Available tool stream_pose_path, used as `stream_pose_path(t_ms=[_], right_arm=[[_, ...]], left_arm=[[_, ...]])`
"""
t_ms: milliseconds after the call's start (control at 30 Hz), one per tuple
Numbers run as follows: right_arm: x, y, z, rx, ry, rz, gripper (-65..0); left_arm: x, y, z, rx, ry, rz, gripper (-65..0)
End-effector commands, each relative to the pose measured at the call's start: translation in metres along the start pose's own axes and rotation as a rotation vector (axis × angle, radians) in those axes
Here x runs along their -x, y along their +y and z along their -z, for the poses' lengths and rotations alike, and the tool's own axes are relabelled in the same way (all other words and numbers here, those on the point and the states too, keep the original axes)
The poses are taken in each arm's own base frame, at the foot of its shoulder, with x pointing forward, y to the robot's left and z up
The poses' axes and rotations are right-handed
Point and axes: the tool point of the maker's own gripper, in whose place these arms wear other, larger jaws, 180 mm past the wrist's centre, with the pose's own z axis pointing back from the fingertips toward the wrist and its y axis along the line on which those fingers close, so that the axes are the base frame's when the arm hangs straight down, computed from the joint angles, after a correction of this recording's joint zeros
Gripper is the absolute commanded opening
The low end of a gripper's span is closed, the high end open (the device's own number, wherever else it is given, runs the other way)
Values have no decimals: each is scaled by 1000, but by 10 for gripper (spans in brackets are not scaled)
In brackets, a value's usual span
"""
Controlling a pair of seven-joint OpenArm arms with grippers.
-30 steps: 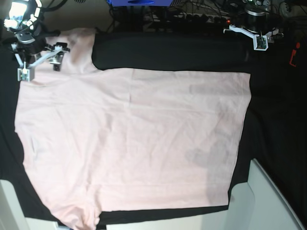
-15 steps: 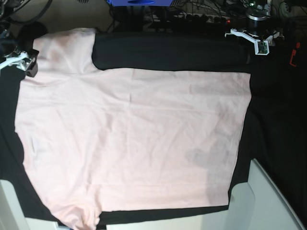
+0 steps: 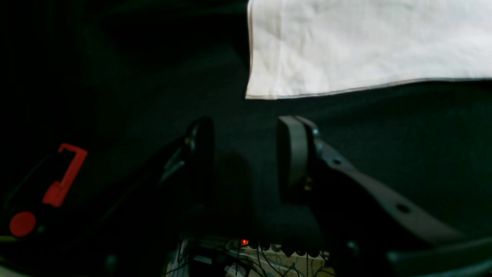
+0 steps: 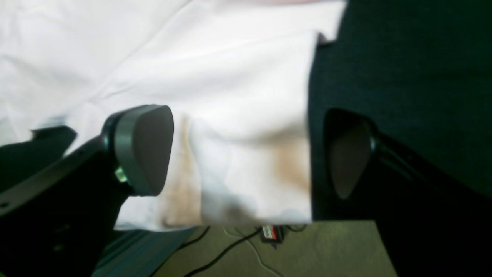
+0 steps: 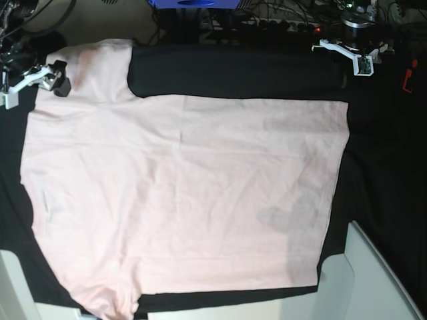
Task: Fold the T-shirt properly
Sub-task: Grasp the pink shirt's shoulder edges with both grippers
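Lying flat with no readable print showing, the T-shirt [image 5: 180, 193] sits between both claws, each spread apart and empty.

The right gripper [image 4: 246, 154] is seen at the far left edge of the base view, its arm largely cut off by the frame; in its wrist view the two dark fingers [image 4: 144, 148] are spread wide apart, with nothing clamped between them. The left gripper [image 3: 246, 157] is held at the far right corner of the base view, its white wrist bracket and the dark wrist above it being visible there; its fingers [image 3: 292, 154] are parted with a clear gap between them, nothing being gripped.
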Motion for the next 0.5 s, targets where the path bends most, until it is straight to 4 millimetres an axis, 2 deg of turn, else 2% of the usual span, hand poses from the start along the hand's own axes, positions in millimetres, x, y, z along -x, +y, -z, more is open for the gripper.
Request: stream_pose_path(t_ms=[0, 67, 133, 200, 367, 400, 467], right_arm=[[-9, 1, -2, -6, -26, -12, -70], [-6, 4, -1, -12, -24, -4, -74], [-5, 4, 0, -13, -22, -4, -122], [-4, 10, 3, -27, -12, -17, -234], [5, 34, 15, -88, 39, -64, -576], [8, 36, 16, -92, 53, -61, -609], [13, 37, 19, -97, 79, -51, -628]], left_arm=[[-8, 5, 0, -11, -31, 5, -380], [-9, 5, 3, -13, -35, 2, -380], [-10, 6, 3, -15, -37, 2, -378], [-16, 6, 8, -18, -53, -2, -378], [-18, 6, 19, -25, -22, -12, -376], [-18, 6, 22, -27, -9, -15, -376], [-16, 6, 28, -31, 23, -22, -376]])
